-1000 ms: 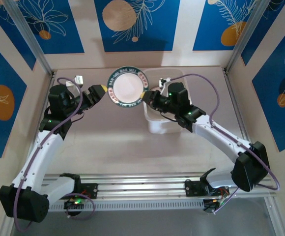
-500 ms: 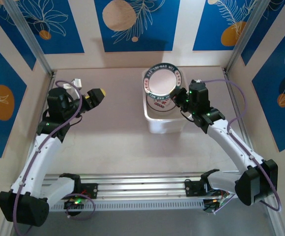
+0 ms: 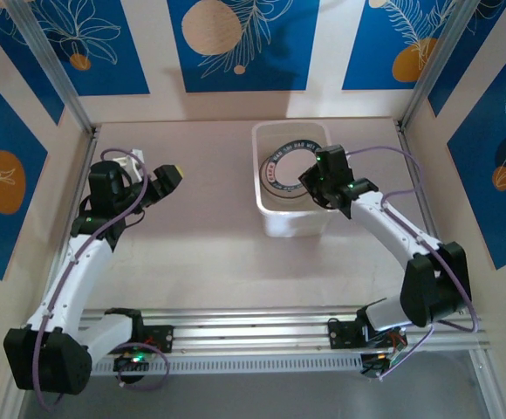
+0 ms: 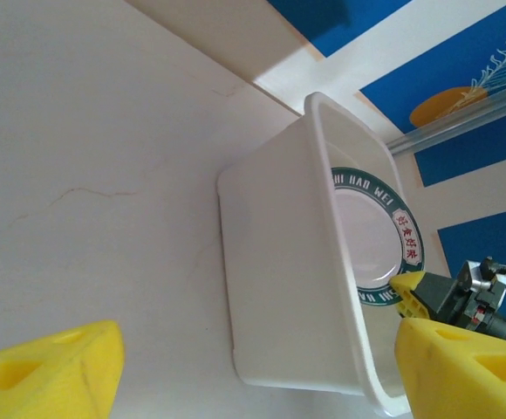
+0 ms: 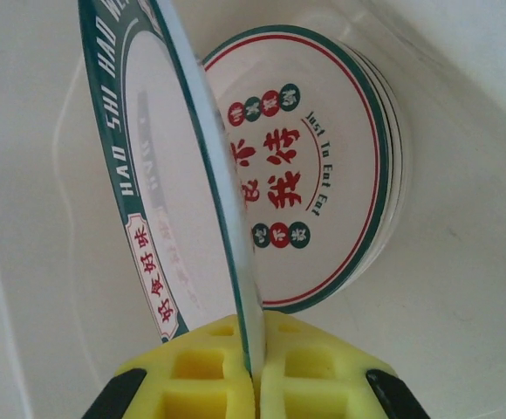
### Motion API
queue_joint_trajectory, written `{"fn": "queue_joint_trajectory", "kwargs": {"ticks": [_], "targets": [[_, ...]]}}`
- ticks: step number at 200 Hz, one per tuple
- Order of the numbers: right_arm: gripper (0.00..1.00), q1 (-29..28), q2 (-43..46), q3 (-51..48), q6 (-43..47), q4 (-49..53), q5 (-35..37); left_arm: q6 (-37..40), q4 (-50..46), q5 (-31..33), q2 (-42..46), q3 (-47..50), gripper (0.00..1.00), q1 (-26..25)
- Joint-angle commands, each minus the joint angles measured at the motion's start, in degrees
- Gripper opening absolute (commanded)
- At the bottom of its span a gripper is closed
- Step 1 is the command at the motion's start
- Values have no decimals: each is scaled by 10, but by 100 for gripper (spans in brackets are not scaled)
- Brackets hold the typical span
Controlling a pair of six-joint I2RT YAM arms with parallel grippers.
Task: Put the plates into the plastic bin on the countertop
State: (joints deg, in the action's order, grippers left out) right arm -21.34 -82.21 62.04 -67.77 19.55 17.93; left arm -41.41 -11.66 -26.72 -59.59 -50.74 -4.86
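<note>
**Plate on edge in the bin, right arm clamped on it; left jaws wide**

Cream walls point(image 3: 157, 105) with blue leaf-print panels on three sides. Pale countertop point(image 3: 209, 236), aluminium rail point(image 3: 262, 336) along the near edge.

Bin point(image 3: 292, 225): white translucent tub, right of centre toward the back of the countertop, long side running near to far.

Stack point(image 5: 323, 166) of plates lies flat on the bin floor. The top one has a green and red rim ring and red characters in the middle. Can't count them from the edge.

Plate point(image 5: 161, 175): green lettered rim, white centre, red characters on the band. It sits inside the bin outline at the far half and is tilted steeply, close to on edge in the right wrist view, leaning over the stack. Can't tell whether it touches the stack.

Right gripper point(image 5: 253, 367): reaches in over the bin's right rim, with yellow pads point(image 5: 192, 375) pinched tight on the plate's lower rim.

Left gripper point(image 3: 171, 177): far left, well apart from the bin and pointing toward it. Its yellow fingers point(image 4: 48, 367) are spread wide, with countertop and the bin's side wall seen between them.
</note>
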Motion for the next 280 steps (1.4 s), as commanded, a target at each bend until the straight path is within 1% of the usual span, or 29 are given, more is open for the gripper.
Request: {"fn": "queue_joint_trajectory", "kwargs": {"ticks": [1,48,68,84,114,140,166,178,188,195,197,199,214,216,218,247,264,280], "targets": [[2,-10,-25,41,-33,18,32,16,12,-10,-3,18,81,11],[5,-20,-103,98,-69,62,37,25,14,-16,10,43,82,27],[6,-28,-119,103,-92,74,54,26,17,-24,9,59,82,31],[9,-29,-125,100,-115,76,59,25,22,-37,2,69,82,34],[24,-35,-131,105,-129,76,73,28,21,-53,-4,75,82,36],[48,-45,-125,110,-127,83,80,40,6,-56,-1,69,82,38],[64,-54,-108,111,-106,81,80,44,0,-54,9,74,82,39],[75,-58,-100,113,-94,90,85,44,-3,-52,13,77,82,39],[79,-61,-91,111,-80,93,88,45,-7,-49,17,79,82,39],[85,-64,-84,110,-72,96,91,44,-9,-48,20,82,82,39],[89,-64,-82,109,-70,96,92,44,-10,-46,22,82,82,39],[91,-65,-79,108,-68,97,92,44,-11,-46,23,83,82,39],[93,-67,-62,97,-48,90,91,45,-16,-43,28,85,82,39],[98,-67,-60,95,-46,89,91,45,-17,-42,29,86,82,39],[100,-67,-57,93,-44,89,92,45,-18,-42,29,86,82,39],[99,-65,-19,74,-2,75,85,52,-26,-36,27,83,82,39],[99,-73,21,65,52,60,94,74,-40,-23,26,72,82,39],[100,-86,72,53,131,42,113,115,-59,16,29,60,82,39]]}}
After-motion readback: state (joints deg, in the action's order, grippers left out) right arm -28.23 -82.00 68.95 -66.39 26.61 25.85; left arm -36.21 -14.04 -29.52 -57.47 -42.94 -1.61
